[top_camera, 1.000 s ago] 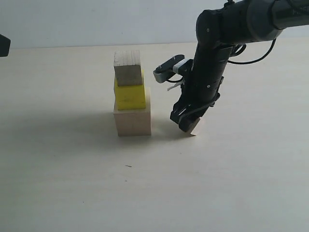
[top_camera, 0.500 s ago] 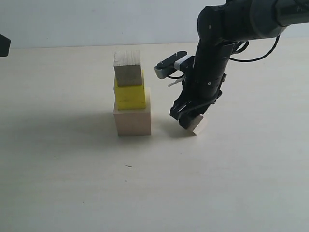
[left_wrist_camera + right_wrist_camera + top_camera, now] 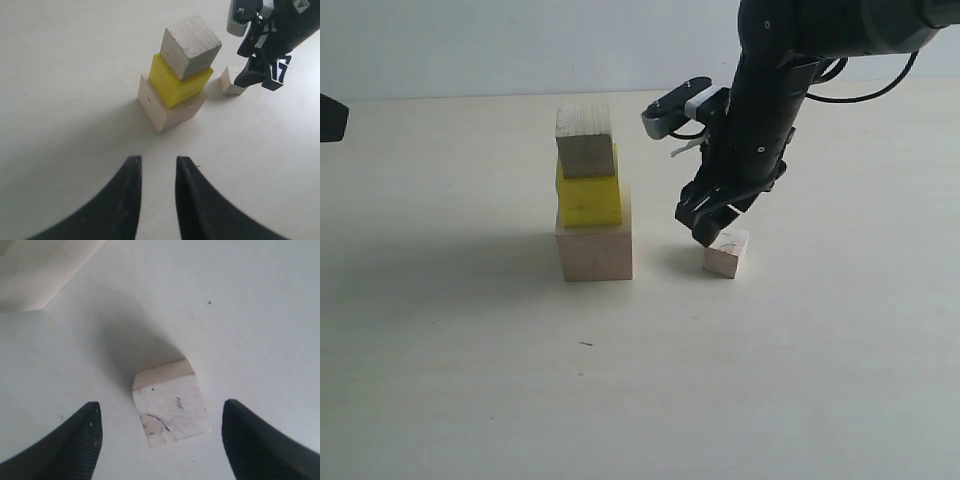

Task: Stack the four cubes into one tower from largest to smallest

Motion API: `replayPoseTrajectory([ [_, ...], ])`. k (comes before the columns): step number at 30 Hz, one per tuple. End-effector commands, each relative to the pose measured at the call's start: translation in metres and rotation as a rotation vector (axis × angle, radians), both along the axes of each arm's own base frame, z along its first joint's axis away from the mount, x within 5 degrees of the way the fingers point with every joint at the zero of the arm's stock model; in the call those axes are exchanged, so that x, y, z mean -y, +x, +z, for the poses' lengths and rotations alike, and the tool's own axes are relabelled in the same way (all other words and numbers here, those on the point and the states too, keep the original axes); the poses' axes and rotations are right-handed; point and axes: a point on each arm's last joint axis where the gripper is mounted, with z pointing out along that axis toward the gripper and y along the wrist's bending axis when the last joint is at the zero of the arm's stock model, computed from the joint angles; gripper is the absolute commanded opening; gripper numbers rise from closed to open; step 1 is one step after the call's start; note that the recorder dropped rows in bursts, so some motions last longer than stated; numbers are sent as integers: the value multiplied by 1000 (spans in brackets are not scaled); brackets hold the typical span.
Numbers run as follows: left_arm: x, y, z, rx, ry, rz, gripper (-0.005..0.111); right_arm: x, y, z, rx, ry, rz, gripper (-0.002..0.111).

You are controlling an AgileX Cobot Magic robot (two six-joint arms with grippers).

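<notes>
While the right gripper [image 3: 713,228] is hovering over the smallest wood cube [image 3: 726,253], its fingers [image 3: 75,445] are sitting spread wide to either side of the block, touching nothing. That cube is resting flat on the pale table [image 3: 770,380], just beside the stack and apart from it. Over on the other side, the left gripper [image 3: 157,161] is hanging well back from the stack, its two dark curved fingers leaving only a narrow gap and gripping nothing. Any writing? Dark scribbles are showing on the little cube's top face and white markings on the right arm's black shell, none of it readable. The stack is standing three high: the large pale wood cube [image 3: 594,250] is forming the base, the bright yellow cube [image 3: 588,198] is sitting on it turned a touch off square, and a small wood cube [image 3: 585,140] with visible grain is topping it. Edges are looking sharp, the table smooth and matte.
</notes>
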Motion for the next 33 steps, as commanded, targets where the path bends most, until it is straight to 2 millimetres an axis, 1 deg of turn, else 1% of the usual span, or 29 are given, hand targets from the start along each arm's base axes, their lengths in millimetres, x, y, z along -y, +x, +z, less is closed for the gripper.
replayPoseTrajectory([
  [1, 0, 1, -1, 9, -10, 5, 26, -2, 3, 0, 24, 3, 28, 66],
  [4, 0, 1, -1, 9, -10, 5, 26, -4, 3, -6, 3, 13, 45, 66],
  [6, 0, 1, -1, 9, -10, 5, 26, -4, 2, -10, -12, 4, 99, 66],
  [10, 0, 1, -1, 5, -9, 3, 26, -1, 2, -12, -17, -39, 215, 66],
  [15, 0, 1, -1, 5, -9, 3, 26, -1, 4, -14, 4, -40, 222, 66],
  [19, 0, 1, -1, 5, -9, 3, 26, 2, 6, -15, 15, -80, 245, 65],
  [24, 0, 1, -1, 5, -9, 3, 26, 1, 5, -17, 6, -66, 235, 65],
  [30, 0, 1, -1, 5, -9, 3, 26, 1, 5, -34, -50, -87, 237, 65],
  [33, 0, 1, -1, 5, -9, 3, 26, 1, 5, -38, -60, -89, 236, 65],
])
